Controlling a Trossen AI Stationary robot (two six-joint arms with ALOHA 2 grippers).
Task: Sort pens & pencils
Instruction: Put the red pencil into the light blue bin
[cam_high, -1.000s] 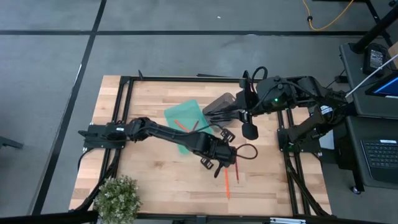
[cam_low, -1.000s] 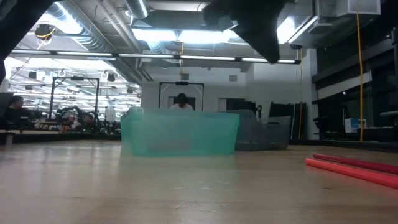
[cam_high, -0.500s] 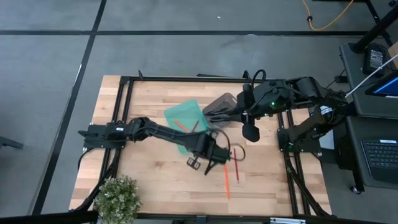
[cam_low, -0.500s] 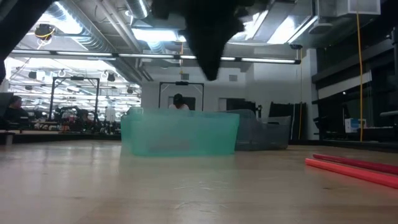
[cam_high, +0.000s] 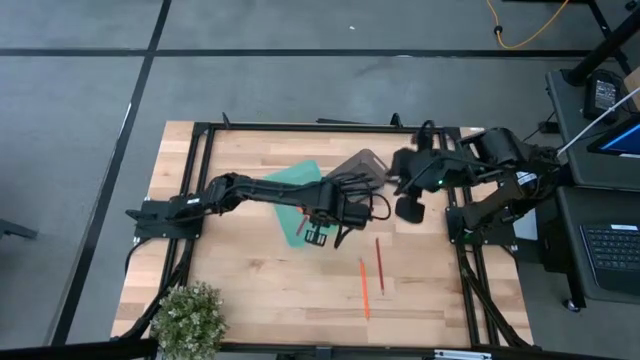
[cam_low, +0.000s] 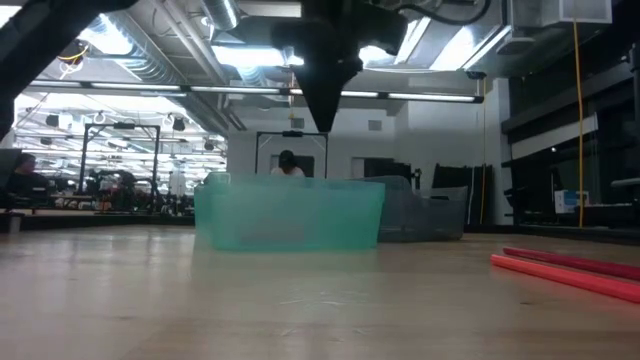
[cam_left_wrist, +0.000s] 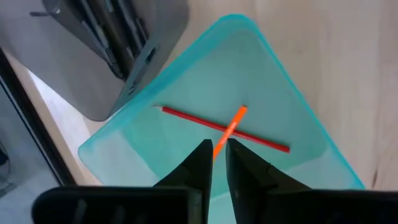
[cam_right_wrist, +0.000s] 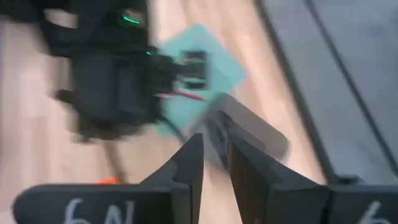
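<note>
My left gripper (cam_high: 320, 230) (cam_left_wrist: 217, 148) hangs pointing down over the teal tray (cam_high: 293, 180) (cam_left_wrist: 280, 93), its fingers almost together with an orange pencil (cam_left_wrist: 235, 119) showing in the narrow gap. A red pencil (cam_left_wrist: 186, 115) lies flat on the tray floor. Black pens (cam_left_wrist: 106, 25) lie in the grey tray (cam_high: 357, 165) beside it. Two more pencils (cam_high: 363, 288) (cam_high: 380, 265) lie on the table near its front edge. My right gripper (cam_high: 407, 208) (cam_right_wrist: 216, 140) waits in the air past the grey tray, a narrow gap between its fingers and nothing in it. My left gripper has nothing between its two fingertips, coming from above and pointing down. The orange pencil lies in the tray below the tips, over the red pencil.
The two trays stand side by side at the table's middle back. A potted plant (cam_high: 190, 320) stands at the near left corner. Bare wood lies around the two loose pencils. In the low view people show in the room beyond the table.
My left gripper has gone from beside the loose pencils toward the table's far and left side, and now stands over the teal tray; its wrist has rolled and tipped more steeply down. My right gripper has turned and moved right from over the grey tray, and somewhat lower.
</note>
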